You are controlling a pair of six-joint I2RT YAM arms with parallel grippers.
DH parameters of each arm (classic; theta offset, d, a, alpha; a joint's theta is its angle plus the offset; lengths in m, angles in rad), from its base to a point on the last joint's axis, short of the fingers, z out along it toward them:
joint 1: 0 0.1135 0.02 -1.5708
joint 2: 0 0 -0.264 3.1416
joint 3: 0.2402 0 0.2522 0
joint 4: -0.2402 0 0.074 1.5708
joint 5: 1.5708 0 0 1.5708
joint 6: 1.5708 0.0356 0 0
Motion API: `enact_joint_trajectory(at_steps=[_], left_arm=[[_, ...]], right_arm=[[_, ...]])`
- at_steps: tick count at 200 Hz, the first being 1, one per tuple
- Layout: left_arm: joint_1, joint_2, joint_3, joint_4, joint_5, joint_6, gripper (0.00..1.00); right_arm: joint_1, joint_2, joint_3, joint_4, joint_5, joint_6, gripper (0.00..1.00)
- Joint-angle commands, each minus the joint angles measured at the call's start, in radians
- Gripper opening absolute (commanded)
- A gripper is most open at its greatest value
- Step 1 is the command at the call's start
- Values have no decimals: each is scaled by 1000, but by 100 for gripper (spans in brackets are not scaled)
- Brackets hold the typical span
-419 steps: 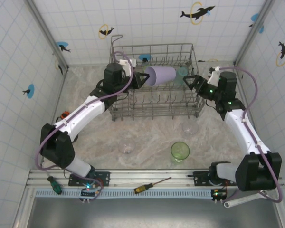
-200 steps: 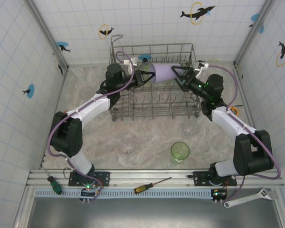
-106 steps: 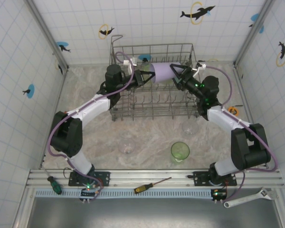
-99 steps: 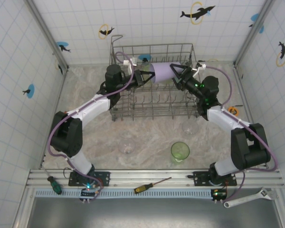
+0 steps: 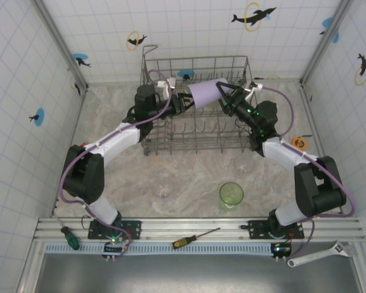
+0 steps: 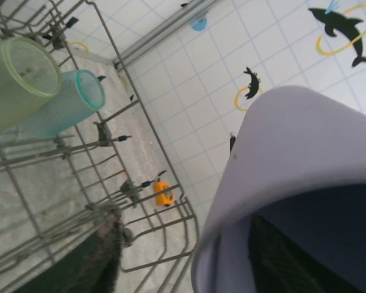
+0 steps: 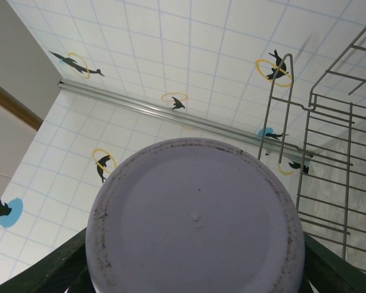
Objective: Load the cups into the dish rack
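A lavender cup (image 5: 202, 93) hangs on its side above the back of the dish rack (image 5: 198, 135). My right gripper (image 5: 223, 94) is shut on its base end, the round base (image 7: 195, 220) sitting between the fingers. My left gripper (image 5: 184, 102) is open at the cup's mouth: one finger (image 6: 293, 259) is inside the rim, the other (image 6: 88, 262) stands well off the wall. A teal cup (image 6: 70, 104) and a pale green cup (image 6: 15, 79) lie in the rack. On the table stand a green cup (image 5: 231, 195) and two clear cups (image 5: 163, 190) (image 5: 242, 165).
The rack's tall wire sides (image 5: 147, 67) rise at the back left. A small orange object (image 5: 299, 142) lies right of the rack. Two screwdrivers (image 5: 196, 237) (image 5: 70, 237) and a wrench (image 5: 320, 253) rest on the near rail. Tiled walls close in the sides.
My left gripper has opened off the lavender cup's rim. My right gripper has closed onto its base, and the cup has tipped up slightly and shifted left.
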Motion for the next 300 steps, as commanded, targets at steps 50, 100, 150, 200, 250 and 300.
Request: enact_joint_trajectory(at_steps=[50,100,150,200,250,300], left_arm=[[28,-184,-45,-267,-162,222,97],[37,-297,-72,-448,-324,356,97],[36,-372,-59,-603,-446,451,97],[38,-403,-36,-729,-560,531,98],[36,-431,-58,-747,-620,564,98],[37,-424,-63,-750,-626,573,97]], right_arm=[[17,-21,4,-41,141,-125,64],[32,-13,63,-190,216,-280,64],[85,23,181,-386,322,-501,64],[147,92,322,-550,439,-695,63],[221,189,499,-717,557,-883,63],[266,287,642,-825,618,-984,63]])
